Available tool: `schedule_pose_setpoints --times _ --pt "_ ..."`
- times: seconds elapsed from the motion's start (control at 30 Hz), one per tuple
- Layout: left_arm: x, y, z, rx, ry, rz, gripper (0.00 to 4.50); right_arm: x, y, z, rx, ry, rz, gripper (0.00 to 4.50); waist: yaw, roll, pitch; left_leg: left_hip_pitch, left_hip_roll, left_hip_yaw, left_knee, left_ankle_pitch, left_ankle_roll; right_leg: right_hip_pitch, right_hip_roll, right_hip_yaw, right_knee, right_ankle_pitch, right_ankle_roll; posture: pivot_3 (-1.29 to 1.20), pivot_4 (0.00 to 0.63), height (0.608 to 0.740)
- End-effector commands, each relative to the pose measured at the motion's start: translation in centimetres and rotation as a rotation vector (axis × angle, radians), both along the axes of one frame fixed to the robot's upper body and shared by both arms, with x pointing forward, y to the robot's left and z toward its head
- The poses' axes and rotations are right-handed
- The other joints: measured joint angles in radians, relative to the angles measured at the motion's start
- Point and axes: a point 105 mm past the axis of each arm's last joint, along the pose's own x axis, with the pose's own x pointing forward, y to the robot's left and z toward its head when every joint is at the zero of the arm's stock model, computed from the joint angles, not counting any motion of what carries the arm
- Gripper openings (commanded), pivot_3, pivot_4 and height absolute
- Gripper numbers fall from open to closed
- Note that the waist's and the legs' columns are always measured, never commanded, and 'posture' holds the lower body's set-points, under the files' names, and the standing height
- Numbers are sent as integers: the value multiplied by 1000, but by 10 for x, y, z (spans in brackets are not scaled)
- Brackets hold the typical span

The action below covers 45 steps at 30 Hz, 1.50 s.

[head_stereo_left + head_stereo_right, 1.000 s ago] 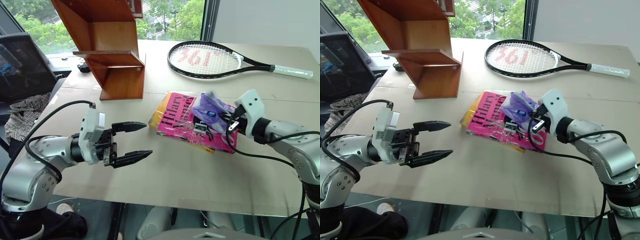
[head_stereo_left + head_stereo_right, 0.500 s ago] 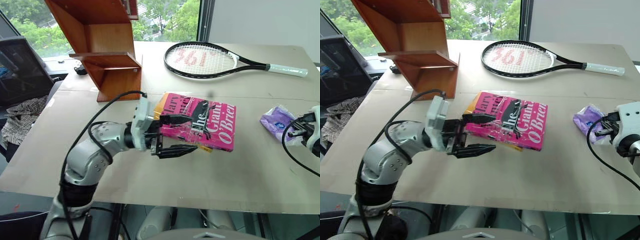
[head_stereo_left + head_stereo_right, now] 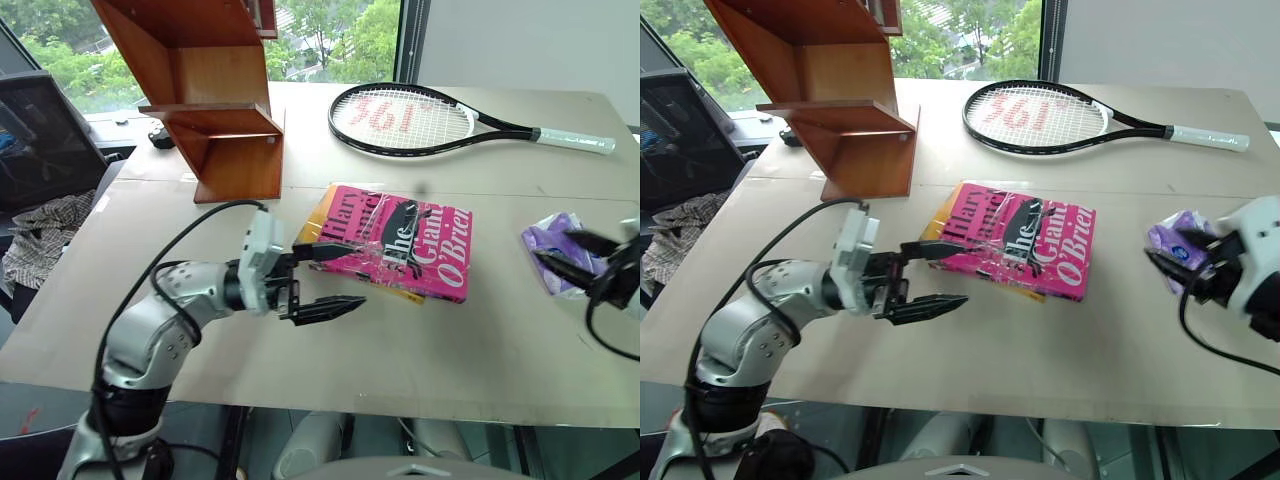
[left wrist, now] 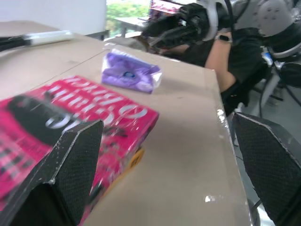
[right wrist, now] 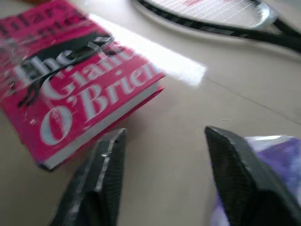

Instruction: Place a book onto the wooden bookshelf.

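The pink book (image 3: 405, 240) lies flat on the table on top of a yellow-orange book, right of centre. My left gripper (image 3: 355, 275) is open at the book's near left corner. Its upper finger lies over the cover's edge and its lower finger hangs in front of the book, above the table. In the left wrist view the book (image 4: 56, 113) lies by one finger, not clamped. The wooden bookshelf (image 3: 215, 90) stands at the back left. My right gripper (image 3: 1180, 255) is open at the far right, its fingers beside a purple packet (image 3: 1172, 238).
A tennis racket (image 3: 420, 120) lies at the back of the table (image 3: 300, 370). A black chair with cloth on it (image 3: 45, 190) stands off the table's left edge. In the left wrist view a person in black (image 4: 235, 52) sits beyond the table's right edge.
My right gripper carried the purple packet off the book to the far right and opened there. My left gripper moved right to the book's near left corner. The camera also shifted.
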Motion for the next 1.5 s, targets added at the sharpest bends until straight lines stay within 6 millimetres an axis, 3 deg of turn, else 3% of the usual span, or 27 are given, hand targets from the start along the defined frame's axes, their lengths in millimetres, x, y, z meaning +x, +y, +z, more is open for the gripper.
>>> schedule_pose_setpoints --times 0.03,0.07,0.1,0.4,0.67,1.0,1.1,1.27,1.5 --pt "-10 11 11 -3 -45 31 4500 17 9 -12 -96 -22 -6 413 0 0 0 0 0 1 0 0 0 0 0 0 0 0 0 0 150 740" --pt "-12 14 9 8 -41 45 4500 21 11 -18 -117 -13 0 68 0 0 0 0 0 1 0 0 0 0 0 0 0 0 0 0 150 740" --pt "-13 17 7 18 -37 60 4500 26 11 -23 -145 -10 -5 14 -1 0 0 0 0 1 0 0 0 0 0 0 0 0 0 0 150 740" --pt "-25 30 -3 47 -14 159 4500 60 38 -34 -174 -33 76 14 0 0 1 -1 0 1 -2 0 0 -2 0 1 -2 0 0 0 150 740" --pt "-32 40 -5 62 2 216 4500 65 75 -26 -155 -53 147 14 -2 1 1 -1 1 1 -3 0 0 -2 1 1 -2 0 0 0 150 740" --pt "-37 48 -11 62 37 263 4500 62 106 -29 -191 -37 152 14 -1 1 1 -1 1 1 -3 0 0 -2 1 1 -3 0 0 0 150 740" --pt "-37 51 -16 51 68 285 4500 63 101 -28 -189 -42 139 14 -1 1 1 -1 1 1 -3 0 0 -2 1 1 -3 0 0 0 150 740" --pt "-38 54 -30 -44 210 378 4500 52 70 -12 -106 -99 186 14 5 1 2 -1 0 1 -3 0 0 -2 1 1 -4 0 0 0 150 740" --pt "-35 40 -47 -258 491 477 4500 -9 32 -6 43 -89 422 3268 21 2 2 0 1 3 -3 -1 1 -1 1 2 -3 0 0 0 150 740"
